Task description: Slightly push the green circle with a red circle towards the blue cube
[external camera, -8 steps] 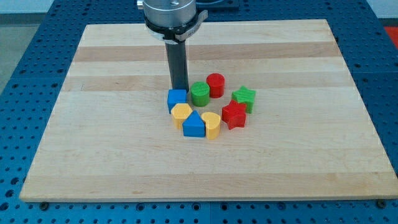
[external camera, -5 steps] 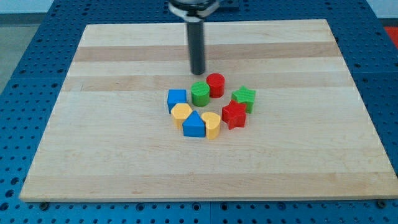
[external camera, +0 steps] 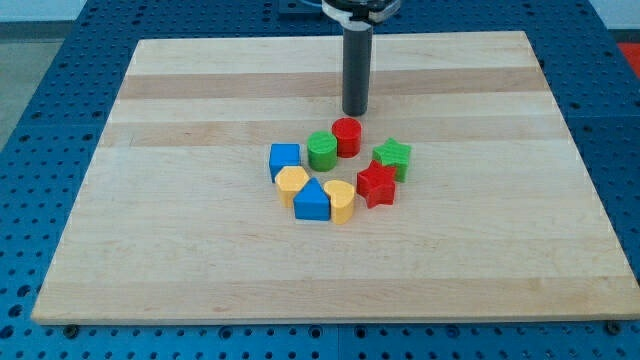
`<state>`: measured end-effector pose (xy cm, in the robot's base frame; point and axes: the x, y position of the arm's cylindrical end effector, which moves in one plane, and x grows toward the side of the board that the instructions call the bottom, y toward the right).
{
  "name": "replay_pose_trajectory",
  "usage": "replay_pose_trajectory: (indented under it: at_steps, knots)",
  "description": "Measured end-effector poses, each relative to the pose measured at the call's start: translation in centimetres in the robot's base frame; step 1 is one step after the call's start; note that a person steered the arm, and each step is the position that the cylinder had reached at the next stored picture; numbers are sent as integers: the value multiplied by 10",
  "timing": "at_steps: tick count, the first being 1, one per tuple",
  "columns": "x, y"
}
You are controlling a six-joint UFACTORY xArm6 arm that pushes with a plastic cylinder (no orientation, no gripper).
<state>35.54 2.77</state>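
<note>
Rod and tip point(external camera: 355, 112) are seen standing upright on the wooden board point(external camera: 180, 230), the tip free and touching no block. Just below the tip, toward the view's bottom, the red circle point(external camera: 347, 136) is found, near it but apart. Below and slightly to the view's left of the tip the green circle point(external camera: 322, 151) is placed, pressed against the red circle's lower left side. Further to the view's left of the tip, past the green circle, the blue cube point(external camera: 285, 160) is set, with a narrow gap seen between it and the green circle. Below the tip and to the view's right, a green star point(external camera: 393, 156) and a red star point(external camera: 377, 185) are grouped, touching each other. Farthest below the tip, a row is formed by a yellow block point(external camera: 292, 184) of unclear shape, a blue block point(external camera: 311, 201) with a peaked top and a yellow heart-like block point(external camera: 340, 201), each touching the next.
</note>
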Motion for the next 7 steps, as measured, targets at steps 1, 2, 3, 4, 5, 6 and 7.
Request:
replay_pose_trajectory:
  at_steps: [1, 2, 3, 4, 5, 6, 7]
  knots:
    - [10, 0]
    - [16, 0]
    - [23, 0]
    - [26, 0]
    - [23, 0]
    - [13, 9]
    - [13, 21]
